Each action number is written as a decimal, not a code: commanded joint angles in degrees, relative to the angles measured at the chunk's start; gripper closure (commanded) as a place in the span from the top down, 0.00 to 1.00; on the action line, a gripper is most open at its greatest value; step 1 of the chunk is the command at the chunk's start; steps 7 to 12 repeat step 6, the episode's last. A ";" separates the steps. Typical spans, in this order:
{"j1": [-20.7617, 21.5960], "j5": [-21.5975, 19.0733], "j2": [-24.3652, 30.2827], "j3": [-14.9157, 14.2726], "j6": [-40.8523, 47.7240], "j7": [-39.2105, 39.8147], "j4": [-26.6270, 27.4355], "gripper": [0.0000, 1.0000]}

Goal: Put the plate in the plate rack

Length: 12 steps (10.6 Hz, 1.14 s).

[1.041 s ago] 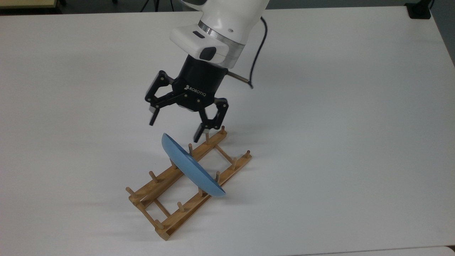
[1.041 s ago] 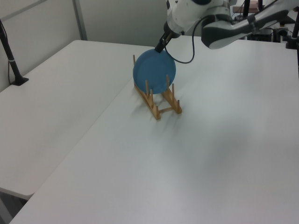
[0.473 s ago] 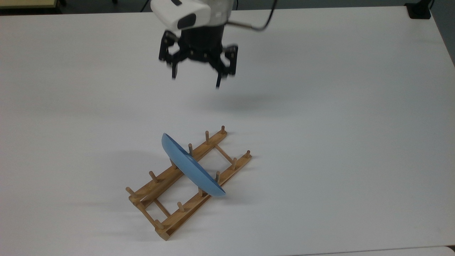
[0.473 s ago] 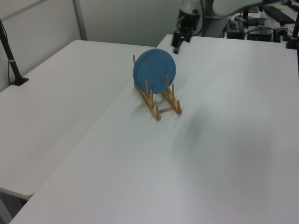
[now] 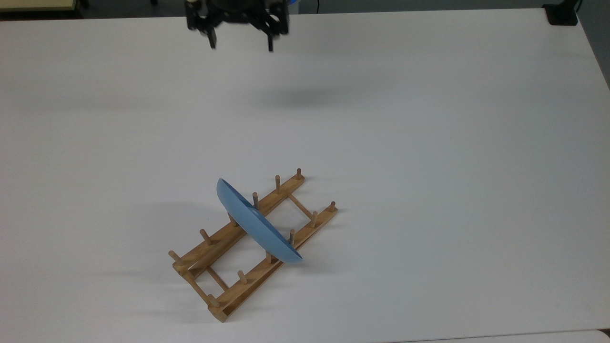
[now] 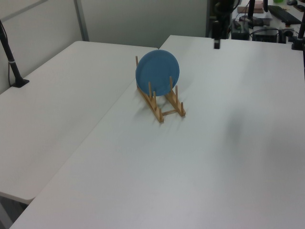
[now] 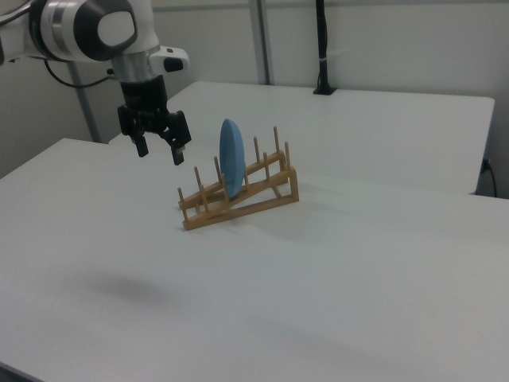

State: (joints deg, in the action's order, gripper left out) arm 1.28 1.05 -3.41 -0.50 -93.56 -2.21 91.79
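The gripper [image 5: 240,45] is hanging at the upper edge of the top view, its two black fingers [image 5: 211,40] pointing downward and spread apart with nothing between them. In the right view the gripper [image 7: 161,151] is hanging below a white wrist [image 7: 143,64], the arm [image 7: 75,28] reaching in from the right view's upper left.

No readable text, label or number anywhere.

Arm [image 7: 87,28] was white with a grey joint disc; a dark cable ran behind it; below sat a black wrist and black two-finger gripper [image 7: 161,151], fingers parted.
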 commanded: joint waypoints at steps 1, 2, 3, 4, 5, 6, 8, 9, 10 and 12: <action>-4.34 -0.27 3.50 2.08 0.31 2.64 2.44 1.00; -4.35 -0.18 3.07 1.82 0.48 2.65 1.30 1.00; -3.92 -0.18 2.97 1.56 0.48 2.56 1.20 1.00; -4.09 -0.09 2.97 1.21 0.31 2.56 1.20 1.00; -4.35 -0.17 2.89 1.21 0.31 2.65 1.12 1.00; -4.35 -0.18 2.89 1.21 0.31 2.65 1.11 1.00; -4.35 -0.18 2.89 1.21 0.31 2.65 1.11 1.00; -4.35 -0.18 2.89 1.21 0.31 2.65 1.11 1.00; -4.35 -0.18 2.89 1.21 0.31 2.65 1.11 1.00; -4.35 -0.18 2.89 1.21 0.31 2.65 1.11 1.00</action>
